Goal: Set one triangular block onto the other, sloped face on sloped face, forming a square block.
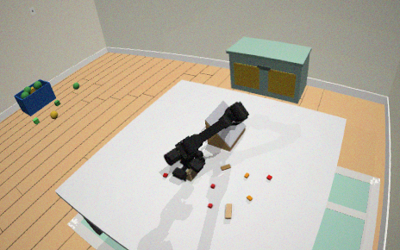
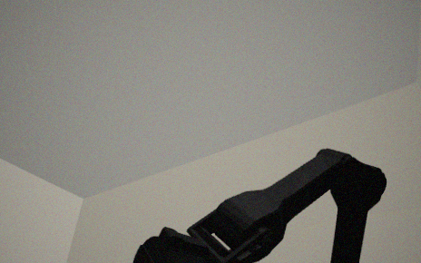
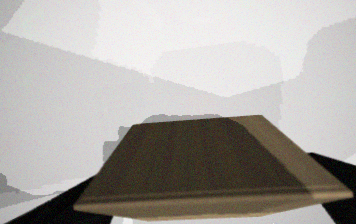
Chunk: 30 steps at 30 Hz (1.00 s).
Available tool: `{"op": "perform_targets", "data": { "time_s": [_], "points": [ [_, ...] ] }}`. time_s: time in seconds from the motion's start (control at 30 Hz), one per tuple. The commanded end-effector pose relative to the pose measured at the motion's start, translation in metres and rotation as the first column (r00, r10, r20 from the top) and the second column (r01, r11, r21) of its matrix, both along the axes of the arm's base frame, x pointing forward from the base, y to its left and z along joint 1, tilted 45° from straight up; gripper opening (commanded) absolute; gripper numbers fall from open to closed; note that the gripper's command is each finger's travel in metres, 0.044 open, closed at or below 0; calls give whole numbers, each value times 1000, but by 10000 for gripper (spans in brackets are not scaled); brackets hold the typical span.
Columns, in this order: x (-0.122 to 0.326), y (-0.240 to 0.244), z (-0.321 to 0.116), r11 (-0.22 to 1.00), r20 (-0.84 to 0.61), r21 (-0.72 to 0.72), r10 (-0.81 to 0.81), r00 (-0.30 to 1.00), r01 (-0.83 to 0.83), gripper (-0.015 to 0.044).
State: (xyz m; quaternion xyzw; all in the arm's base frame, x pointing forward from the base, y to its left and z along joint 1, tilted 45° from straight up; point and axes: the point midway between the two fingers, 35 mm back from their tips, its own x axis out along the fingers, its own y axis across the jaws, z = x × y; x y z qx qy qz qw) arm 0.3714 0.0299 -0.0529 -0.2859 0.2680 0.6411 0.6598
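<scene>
A wooden triangular block (image 1: 190,175) (image 3: 194,160) is at my hand. In the wrist view it fills the lower middle, with one broad face mostly in shadow and a narrow, paler face below it. My gripper (image 1: 189,169) (image 3: 208,167) is open. Its black fingers stand wide, one at each end of the block, and the block's ends cover parts of them. Whether they touch the block cannot be told. The second triangular block cannot be made out; the hand and arm hide part of the table. The exterior view shows only the upper arm.
A large grey-and-brown wedge (image 1: 230,135) stands under the arm. A red cube (image 1: 165,175) lies left of the hand; another red cube (image 1: 213,185), an orange piece (image 1: 246,175), a small wooden piece (image 1: 225,167) and a longer wooden block (image 1: 228,211) lie to the right.
</scene>
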Motion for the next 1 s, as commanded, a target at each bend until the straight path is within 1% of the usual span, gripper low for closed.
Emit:
{"op": "perform_targets", "data": {
  "time_s": [0.0, 0.03, 0.47, 0.63, 0.8, 0.83, 0.97],
  "points": [
    [-3, 4, -3, 1000, -12, 8, -3, 1000, 3, 387],
    [-3, 4, -3, 1000, -12, 8, -3, 1000, 3, 361],
    [-3, 4, -3, 1000, -12, 8, -3, 1000, 3, 275],
    [-3, 2, -1, 1000, -11, 7, -3, 1000, 3, 143],
    [-3, -13, 14, 1000, -6, 2, 0, 1000, 0, 12],
    [-3, -16, 16, 1000, -5, 1, 0, 1000, 0, 0],
    [-3, -18, 19, 1000, -5, 0, 1, 1000, -1, 0]
  ]
}}
